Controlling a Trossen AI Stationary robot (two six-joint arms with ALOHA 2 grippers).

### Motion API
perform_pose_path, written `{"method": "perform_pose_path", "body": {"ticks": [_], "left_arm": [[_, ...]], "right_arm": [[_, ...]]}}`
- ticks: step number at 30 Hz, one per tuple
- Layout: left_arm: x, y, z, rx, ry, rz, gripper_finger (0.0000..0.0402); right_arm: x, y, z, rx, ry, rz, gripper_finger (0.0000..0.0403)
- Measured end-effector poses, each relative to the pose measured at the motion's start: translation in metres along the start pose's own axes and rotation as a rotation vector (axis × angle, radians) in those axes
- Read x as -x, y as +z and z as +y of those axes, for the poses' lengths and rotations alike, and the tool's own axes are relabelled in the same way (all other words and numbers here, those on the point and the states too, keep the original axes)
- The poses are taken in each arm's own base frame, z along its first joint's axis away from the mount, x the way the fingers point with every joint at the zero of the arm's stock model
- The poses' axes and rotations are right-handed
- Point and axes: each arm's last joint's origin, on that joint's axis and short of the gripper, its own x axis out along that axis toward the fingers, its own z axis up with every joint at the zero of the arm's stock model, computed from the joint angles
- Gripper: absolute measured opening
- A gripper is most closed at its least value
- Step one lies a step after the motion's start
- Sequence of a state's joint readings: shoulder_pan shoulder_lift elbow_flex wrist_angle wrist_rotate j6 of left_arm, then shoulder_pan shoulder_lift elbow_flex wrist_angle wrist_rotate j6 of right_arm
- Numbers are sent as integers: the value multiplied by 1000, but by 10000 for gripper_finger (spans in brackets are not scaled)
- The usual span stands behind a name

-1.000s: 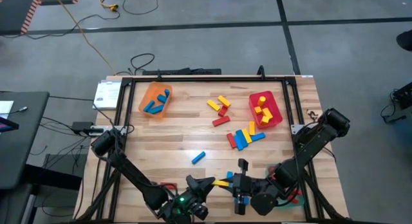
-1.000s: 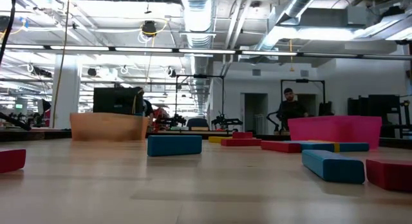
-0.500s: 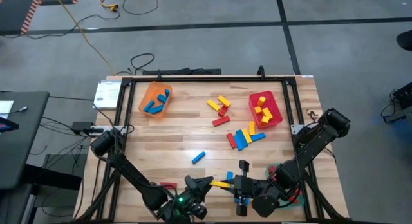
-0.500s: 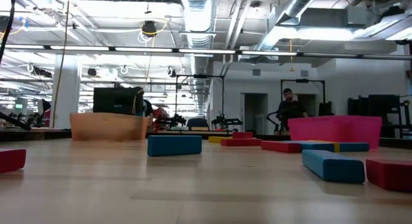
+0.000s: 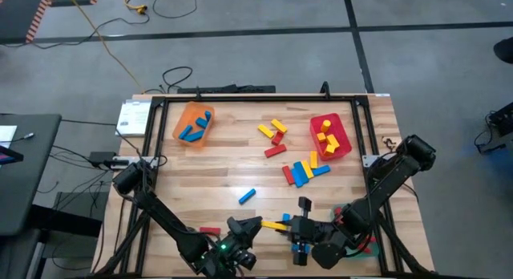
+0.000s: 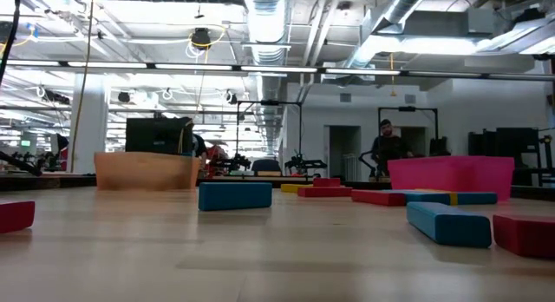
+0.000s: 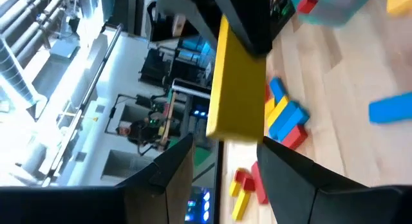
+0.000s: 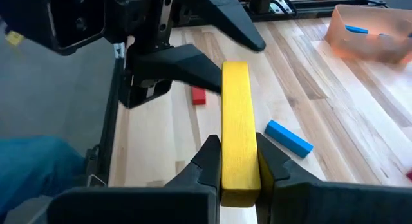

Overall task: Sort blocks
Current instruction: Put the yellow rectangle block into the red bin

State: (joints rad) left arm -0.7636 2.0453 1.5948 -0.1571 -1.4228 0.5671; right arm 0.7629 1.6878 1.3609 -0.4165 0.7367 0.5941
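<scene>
A yellow block [image 5: 276, 226] hangs over the table's near edge, between my two grippers. My right gripper [image 8: 239, 165] is shut on one end of it. My left gripper [image 7: 225, 163] is open. Its two fingers [image 8: 187, 64] stand on either side of the block's free end [image 7: 235, 124]; I cannot tell whether they touch it. Loose red, yellow and blue blocks [image 5: 303, 171] lie flat on the table's middle. A single blue block [image 5: 247, 196] lies nearer. Neither gripper shows in the low view. My right gripper pinches the yellow block's near end [image 8: 238, 176] between its two fingers, one finger [image 8: 209, 156] on each long side. It comes from the table's right, slanting a little downward. The block sticks out along the fingers toward my left gripper, clear of the table.
An orange tray [image 5: 186, 115] with blue blocks stands at the far left. A red tray [image 5: 341, 151] with yellow blocks stands at the far right. A red block [image 5: 210, 230] lies near the front edge, and a blue block [image 5: 286, 218] lies beside my right gripper. A person [image 6: 388, 146] stands in the room behind.
</scene>
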Motion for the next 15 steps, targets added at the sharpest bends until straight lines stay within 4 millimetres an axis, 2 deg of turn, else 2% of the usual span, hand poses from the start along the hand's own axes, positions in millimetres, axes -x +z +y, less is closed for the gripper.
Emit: {"method": "perform_pose_path", "body": {"ticks": [4,7,15], "left_arm": [[-6,-14,-5,-4,8,45,166],[-9,-27,-8,17,5,77,166],[-9,-59,-10,144,-85,173,166]], "right_arm": [[0,1,-7,15,-31,23,52],[4,3,-21,20,-95,54,52],[22,14,-91,6,-379,204,52]]}}
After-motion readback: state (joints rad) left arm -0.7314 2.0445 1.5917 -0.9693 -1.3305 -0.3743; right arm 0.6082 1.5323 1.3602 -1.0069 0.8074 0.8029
